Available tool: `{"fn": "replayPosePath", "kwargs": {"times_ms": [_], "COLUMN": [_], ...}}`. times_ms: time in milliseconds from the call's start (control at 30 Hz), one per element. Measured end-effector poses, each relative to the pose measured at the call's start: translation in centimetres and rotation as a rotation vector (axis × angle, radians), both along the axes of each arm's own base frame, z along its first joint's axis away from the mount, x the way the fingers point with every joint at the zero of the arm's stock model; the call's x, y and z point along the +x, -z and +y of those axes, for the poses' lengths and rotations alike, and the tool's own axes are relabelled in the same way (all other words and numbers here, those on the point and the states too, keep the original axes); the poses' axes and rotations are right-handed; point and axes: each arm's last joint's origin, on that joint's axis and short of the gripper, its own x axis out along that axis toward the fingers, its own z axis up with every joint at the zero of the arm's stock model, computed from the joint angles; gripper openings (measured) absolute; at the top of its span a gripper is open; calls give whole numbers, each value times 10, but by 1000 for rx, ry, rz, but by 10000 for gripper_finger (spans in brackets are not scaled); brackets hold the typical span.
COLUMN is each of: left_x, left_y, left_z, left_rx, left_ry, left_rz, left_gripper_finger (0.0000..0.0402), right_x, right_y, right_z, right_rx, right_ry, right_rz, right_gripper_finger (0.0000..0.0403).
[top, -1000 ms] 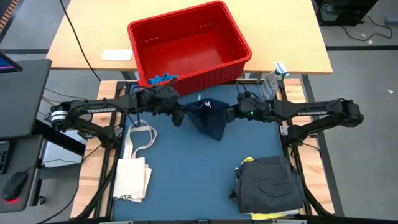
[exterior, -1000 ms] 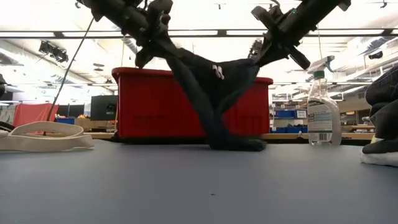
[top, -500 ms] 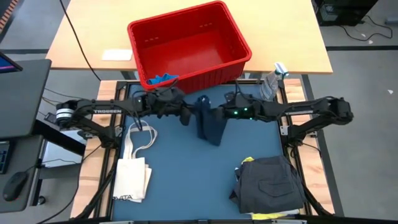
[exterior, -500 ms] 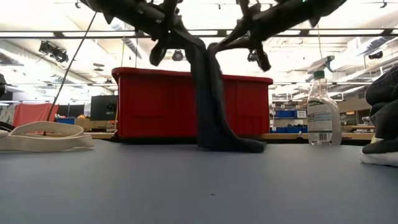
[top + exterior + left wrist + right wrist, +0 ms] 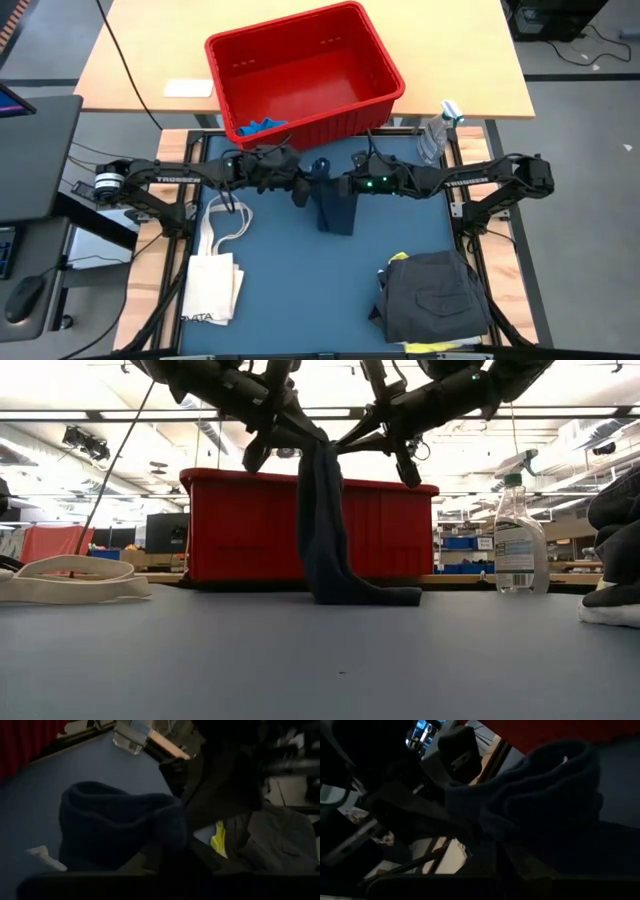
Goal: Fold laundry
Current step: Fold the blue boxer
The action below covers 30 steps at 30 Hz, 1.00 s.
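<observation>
At the far middle of the blue surface (image 5: 300,300), just in front of the red bin (image 5: 303,68), the two arms meet over a small dark navy garment (image 5: 335,203). The left gripper (image 5: 300,187) and the right gripper (image 5: 343,186) sit almost touching, each at the cloth's upper edge, so the piece hangs doubled between them; in the low view it drops as one narrow column with its lower end trailing on the surface. This looks like a fold being made in the air by bringing two corners together. The right jaws are closed on the navy garment. Whether the left jaws are closed or parting I cannot tell, as cloth hides them in the left wrist view.

The rest of the laundry waits at the near right corner: a large dark grey garment (image 5: 433,296) heaped up, with yellow cloth (image 5: 398,257) peeking from under it. A cream tote bag (image 5: 212,284) lies at the near left. A spray bottle (image 5: 436,129) stands at the far right edge, and something blue (image 5: 262,127) lies in the bin. Beyond is a wooden table (image 5: 130,60), and the low view shows a lit workshop with shelves.
</observation>
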Motion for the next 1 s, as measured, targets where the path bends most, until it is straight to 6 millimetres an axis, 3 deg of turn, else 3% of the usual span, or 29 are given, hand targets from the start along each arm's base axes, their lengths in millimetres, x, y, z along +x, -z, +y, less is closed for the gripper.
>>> {"fn": "replayPosePath", "kwargs": {"times_ms": [300,467,700,1000], "left_x": [0,1,17,24], "left_y": [1,-2,15,28], "left_z": [-1,1,5,11], "left_rx": [17,43,37,8], "left_ry": [25,20,8,-42], "left_rz": [7,-23,-14,8], "left_gripper_finger": [204,258,283,266], "right_x": [-1,-1,0,5], "right_y": [-4,-4,-4,1], "right_z": [-5,-5,-6,-2], "right_rx": [80,85,85,112], "right_ry": [87,111,113,77], "right_rz": [-48,-52,-69,-66], "right_gripper_finger": [7,7,8,8]}}
